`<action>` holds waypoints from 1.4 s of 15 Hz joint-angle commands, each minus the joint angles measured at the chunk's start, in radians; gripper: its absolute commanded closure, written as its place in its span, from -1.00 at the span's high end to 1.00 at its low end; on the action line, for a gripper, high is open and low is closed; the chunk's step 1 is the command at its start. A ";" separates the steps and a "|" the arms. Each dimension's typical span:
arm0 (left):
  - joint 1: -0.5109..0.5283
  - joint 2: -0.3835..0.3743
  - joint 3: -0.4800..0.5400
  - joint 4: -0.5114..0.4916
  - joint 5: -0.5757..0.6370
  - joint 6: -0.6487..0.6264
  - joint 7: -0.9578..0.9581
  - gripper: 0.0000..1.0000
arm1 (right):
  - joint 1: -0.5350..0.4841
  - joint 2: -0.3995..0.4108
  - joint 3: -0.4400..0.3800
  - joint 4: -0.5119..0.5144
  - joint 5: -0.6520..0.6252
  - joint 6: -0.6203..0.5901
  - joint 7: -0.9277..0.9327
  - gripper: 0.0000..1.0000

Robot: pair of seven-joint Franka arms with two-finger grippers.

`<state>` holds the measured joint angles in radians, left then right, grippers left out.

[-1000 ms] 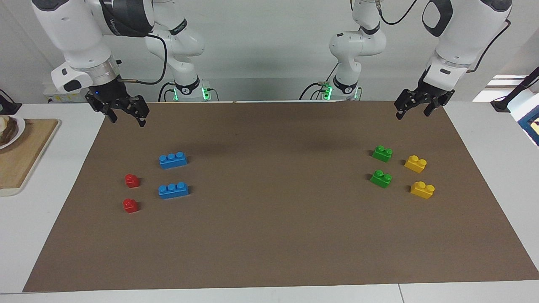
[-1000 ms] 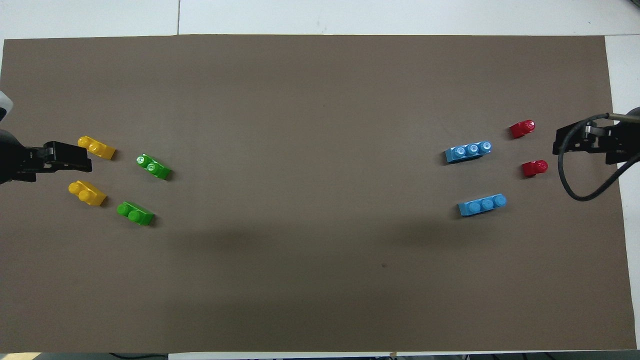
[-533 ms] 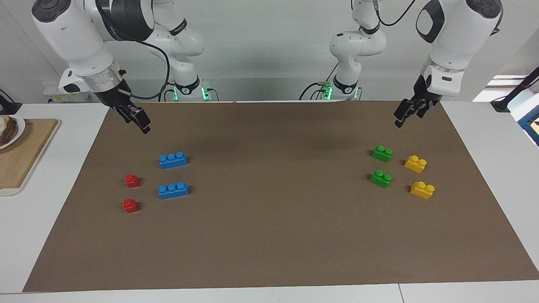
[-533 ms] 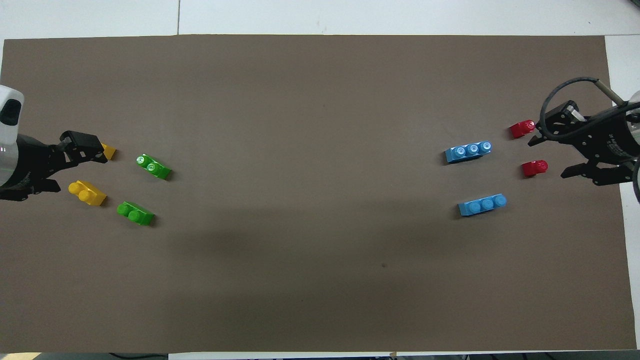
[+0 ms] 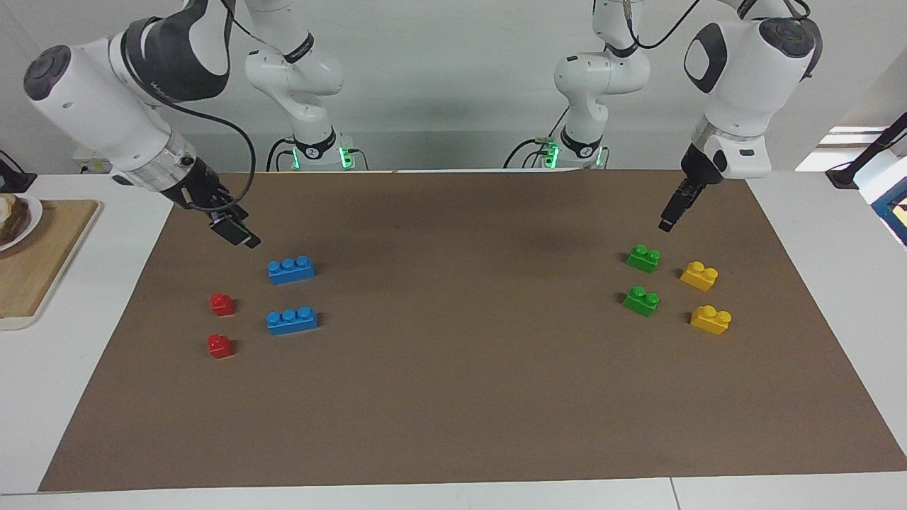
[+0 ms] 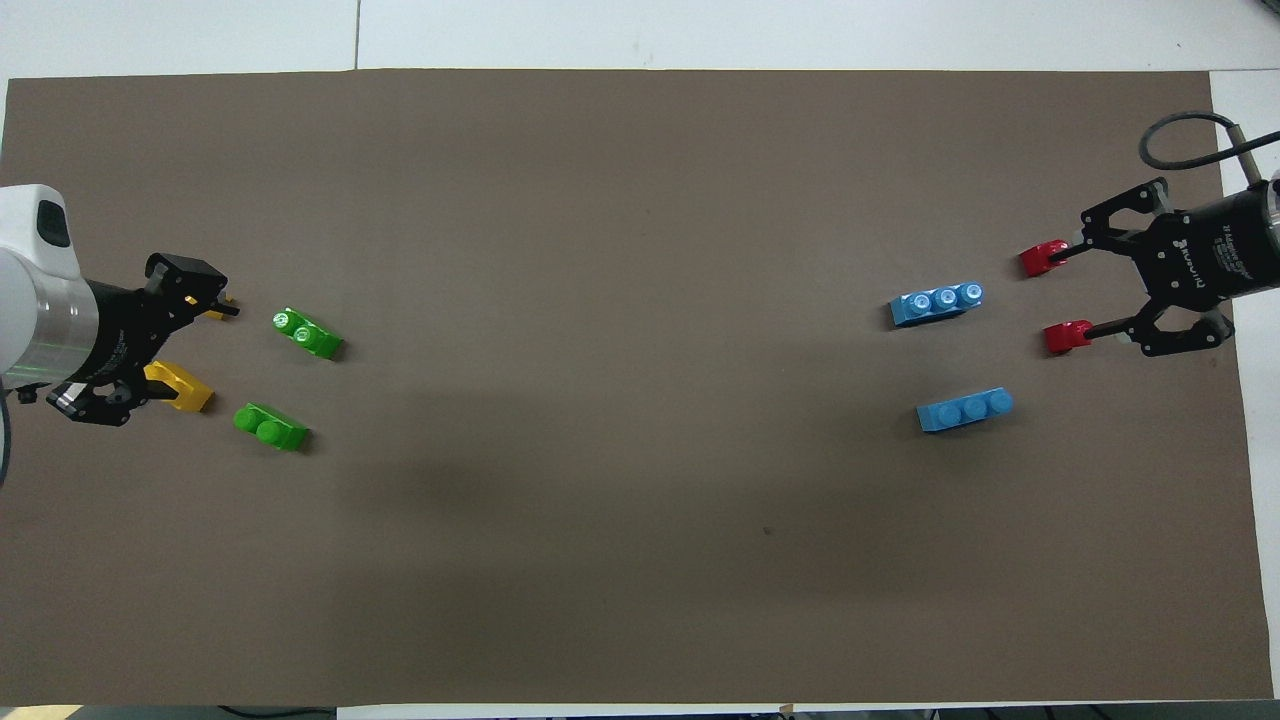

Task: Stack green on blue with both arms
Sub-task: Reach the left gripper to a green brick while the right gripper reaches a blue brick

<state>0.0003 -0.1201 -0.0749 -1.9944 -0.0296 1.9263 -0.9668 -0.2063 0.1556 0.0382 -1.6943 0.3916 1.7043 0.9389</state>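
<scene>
Two green bricks lie toward the left arm's end of the mat, and they show again in the overhead view. Two blue bricks lie toward the right arm's end. My left gripper hangs open and empty over the mat, close to the green brick nearer the robots. My right gripper hangs open and empty over the mat, close to the blue brick nearer the robots. Neither gripper touches a brick.
Two yellow bricks lie beside the green ones, toward the table's end. Two small red bricks lie beside the blue ones. A brown mat covers the table. A wooden board with a plate sits off the mat.
Both grippers have come down and moved out over the mat toward their bricks, turning at the wrist. The right gripper's fingers have narrowed a little. No brick has moved.
</scene>
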 commanded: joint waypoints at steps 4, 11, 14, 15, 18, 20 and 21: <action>0.001 0.126 0.012 -0.017 -0.012 0.103 -0.052 1.00 | -0.034 0.168 0.009 0.041 0.107 0.072 0.026 0.61; 0.020 0.255 0.012 -0.007 -0.012 0.192 -0.029 1.00 | -0.038 0.355 0.008 0.182 0.135 0.064 0.027 0.61; 0.035 0.296 0.012 0.015 -0.012 0.206 -0.015 1.00 | -0.038 0.403 0.009 0.214 0.135 0.070 0.021 0.61; 0.049 0.321 0.011 0.031 -0.013 0.204 0.002 1.00 | -0.036 0.406 0.011 0.213 0.136 0.074 0.021 0.61; 0.052 0.364 0.010 0.034 -0.018 0.253 0.016 1.00 | -0.027 0.406 0.011 0.199 0.138 0.075 0.014 0.62; 0.052 0.396 0.010 0.034 -0.024 0.296 0.017 1.00 | -0.022 0.406 0.011 0.180 0.138 0.087 0.006 0.62; 0.052 0.405 0.010 0.034 -0.029 0.315 0.017 1.00 | -0.022 0.404 0.011 0.173 0.138 0.090 0.006 0.62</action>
<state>0.0439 0.2444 -0.0590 -1.9830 -0.0357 2.2049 -0.9738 -0.2262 0.5521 0.0449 -1.5163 0.5047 1.7863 0.9429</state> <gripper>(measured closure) 0.000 0.189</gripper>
